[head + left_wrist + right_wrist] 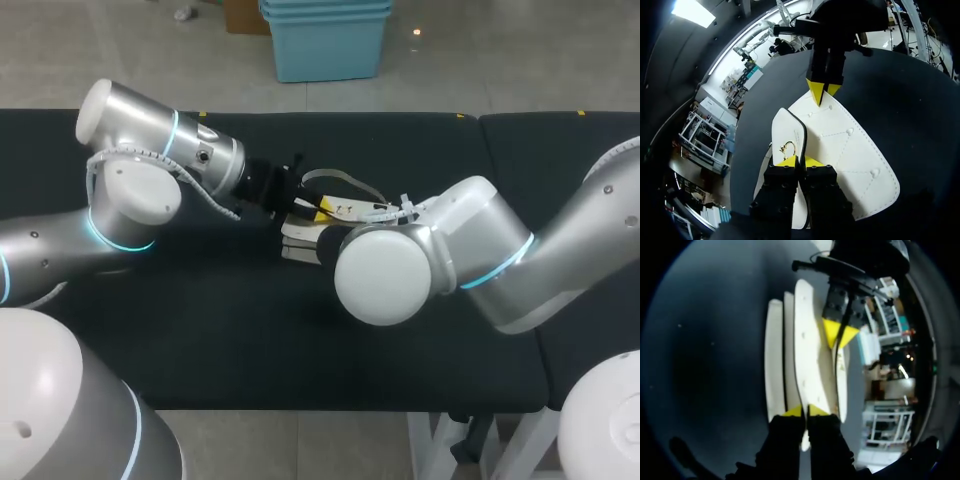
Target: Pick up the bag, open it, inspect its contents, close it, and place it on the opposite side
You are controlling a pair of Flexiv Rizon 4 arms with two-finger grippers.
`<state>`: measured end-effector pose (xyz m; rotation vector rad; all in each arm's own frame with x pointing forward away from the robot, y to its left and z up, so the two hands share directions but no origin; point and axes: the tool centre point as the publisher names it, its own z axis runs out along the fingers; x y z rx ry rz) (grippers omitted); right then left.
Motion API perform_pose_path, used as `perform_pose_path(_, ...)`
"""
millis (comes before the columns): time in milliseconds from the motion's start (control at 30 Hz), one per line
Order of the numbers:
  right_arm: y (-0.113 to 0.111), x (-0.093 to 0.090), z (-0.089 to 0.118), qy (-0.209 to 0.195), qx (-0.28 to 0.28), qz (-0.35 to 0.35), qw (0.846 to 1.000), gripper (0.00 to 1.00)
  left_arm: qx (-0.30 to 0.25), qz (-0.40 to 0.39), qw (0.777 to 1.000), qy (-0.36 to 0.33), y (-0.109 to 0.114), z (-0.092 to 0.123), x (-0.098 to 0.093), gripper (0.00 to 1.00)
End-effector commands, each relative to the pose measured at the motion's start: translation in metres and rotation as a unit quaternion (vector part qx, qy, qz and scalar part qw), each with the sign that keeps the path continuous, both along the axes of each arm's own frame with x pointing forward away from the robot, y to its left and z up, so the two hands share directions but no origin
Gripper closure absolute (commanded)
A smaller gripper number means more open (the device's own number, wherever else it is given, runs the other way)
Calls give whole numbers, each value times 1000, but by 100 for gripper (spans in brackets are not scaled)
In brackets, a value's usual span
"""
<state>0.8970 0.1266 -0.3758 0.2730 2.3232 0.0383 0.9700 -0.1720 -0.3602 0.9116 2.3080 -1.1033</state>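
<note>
A white quilted bag (305,235) lies on the black table (200,330) between my two arms. Its pale strap (345,180) loops behind it. My left gripper (300,207) comes in from the left and is shut on a thin black-rimmed panel (785,132) that carries a gold ring clasp (788,146). In the left wrist view, my left gripper (800,161) faces my right gripper (821,94), which is pinched on the far edge of the wide stitched flap (850,150). My right gripper (805,411) is shut on a white panel (807,355). In the head view its own wrist (385,272) hides it.
The two arms meet over the table's middle. A second black table section (560,150) adjoins at the right, past a seam. Dark table surface lies in front of the bag, towards the near edge (330,408).
</note>
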Motion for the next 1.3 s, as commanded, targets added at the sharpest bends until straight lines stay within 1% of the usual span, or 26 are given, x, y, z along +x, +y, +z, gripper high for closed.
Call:
perform_pose_path(33, 1, 1, -2, -1, 1, 0, 1000, 100, -3, -8, 1000, 2, -5, -6, 2, 100)
perform_pose_path(200, 1, 1, -2, -1, 1, 0, 1000, 100, 10, -11, 1000, -8, -7, -8, 3, 100)
perform_pose_path(433, 1, 1, -2, -1, 1, 0, 1000, 100, 14, 6, 1000, -5, 7, -8, 13, 100)
perform_pose_path(500, 1, 1, -2, -1, 1, 0, 1000, 100, 2, 3, 1000, 0, 11, -5, 14, 100)
perform_pose_path(600, 1, 1, -2, -1, 1, 0, 1000, 100, -1, 10, 1000, -2, 14, -2, 18, 100)
perform_pose_path(700, 1, 1, -2, -1, 1, 0, 1000, 100, -3, 16, 1000, -2, 9, -2, 18, 100)
perform_pose_path(800, 1, 1, -2, -1, 1, 0, 1000, 100, 5, 8, 1000, -12, -2, -4, 12, 100)
perform_pose_path(900, 1, 1, -2, -1, 1, 0, 1000, 100, 13, 1, 1000, -16, -7, -6, 9, 100)
perform_pose_path(933, 1, 1, -2, -1, 1, 0, 1000, 100, 14, -1, 1000, -17, -8, -6, 8, 91)
perform_pose_path(967, 1, 1, -2, -1, 1, 0, 1000, 100, 12, 0, 1000, -18, -8, -4, 8, 80)
perform_pose_path(1033, 1, 1, -2, -1, 1, 0, 1000, 100, 2, -2, 1000, -20, -5, -1, 7, 75)
perform_pose_path(1100, 1, 1, -2, -1, 1, 0, 1000, 100, -4, -3, 1000, -22, -3, 3, 6, 74)
perform_pose_path(1167, 1, 1, -2, -1, 1, 0, 1000, 100, -7, -4, 1000, -25, -2, 6, 4, 75)
perform_pose_path(1233, 1, 1, -2, -1, 1, 0, 1000, 100, -8, -8, 1000, -26, -2, 8, 3, 85)
perform_pose_path(1300, 1, 1, -2, -1, 1, 0, 1000, 100, -5, -15, 1000, -27, -4, 9, 2, 99)
